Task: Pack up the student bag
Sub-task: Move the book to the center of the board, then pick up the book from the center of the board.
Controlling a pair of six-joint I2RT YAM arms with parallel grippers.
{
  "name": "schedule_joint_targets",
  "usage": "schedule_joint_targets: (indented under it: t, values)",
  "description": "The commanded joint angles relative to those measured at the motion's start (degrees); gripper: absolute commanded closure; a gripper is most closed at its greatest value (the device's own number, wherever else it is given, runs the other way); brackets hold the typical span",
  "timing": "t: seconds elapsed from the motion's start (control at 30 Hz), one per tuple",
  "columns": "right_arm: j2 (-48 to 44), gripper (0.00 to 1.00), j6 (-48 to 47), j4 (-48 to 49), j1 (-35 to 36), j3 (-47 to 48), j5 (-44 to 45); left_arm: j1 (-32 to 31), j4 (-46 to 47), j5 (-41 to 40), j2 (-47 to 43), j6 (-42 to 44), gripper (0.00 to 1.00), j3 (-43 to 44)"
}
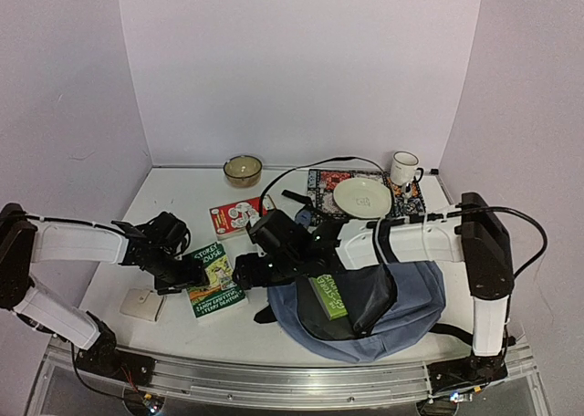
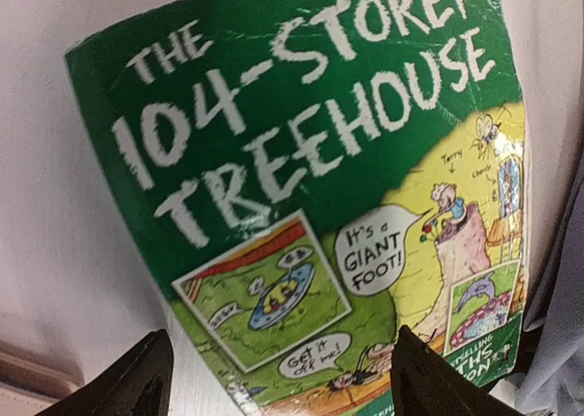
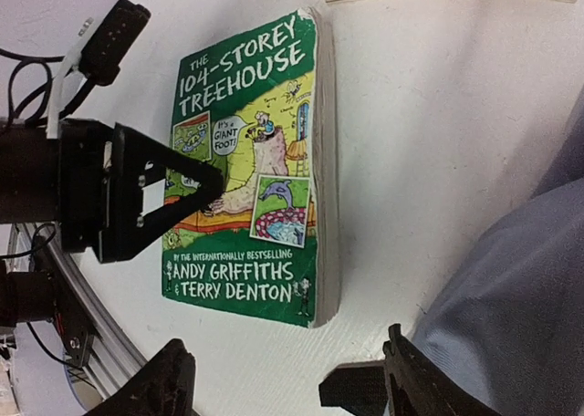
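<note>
The top view looks down over the surface from behind, while both wrist views look closely at the same green book, the left nearer.
</note>
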Motion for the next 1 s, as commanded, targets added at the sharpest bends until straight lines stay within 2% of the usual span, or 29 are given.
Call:
schedule_joint_targets:
  t: [0.0, 0.2, 0.53, 0.8, 0.97]
  values:
    - [3.90, 0.30, 0.21, -2.37, 0.20, 4.95, -1.31, 0.04, -0.11, 1.18, -5.10, -4.36, 0.16, -1.19]
    - [8.48, 0.35, 0.51, -3.13, -0.18, 8.44, -0.55, 0.03, 2.80, 2.43, -4.99, -6.21, 0.15, -3.24]
    - [15.45, 0.44, 0.09, -3.09, -0.84, 11.75, -3.80, -0.11, 8.55, 6.68, -2.33, -7.47, 0.26, -5.83]
    - [15.76, 0.67, 0.59, 0.43, -0.82, 11.92, -9.07, -0.58, 14.77, 11.21, -3.09, -11.41, 0.32, -8.17]
    - [11.39, 0.91, 1.73, 3.71, -0.91, 9.55, -9.95, -0.58, 15.92, 10.67, -7.65, -14.16, 0.33, -8.42]
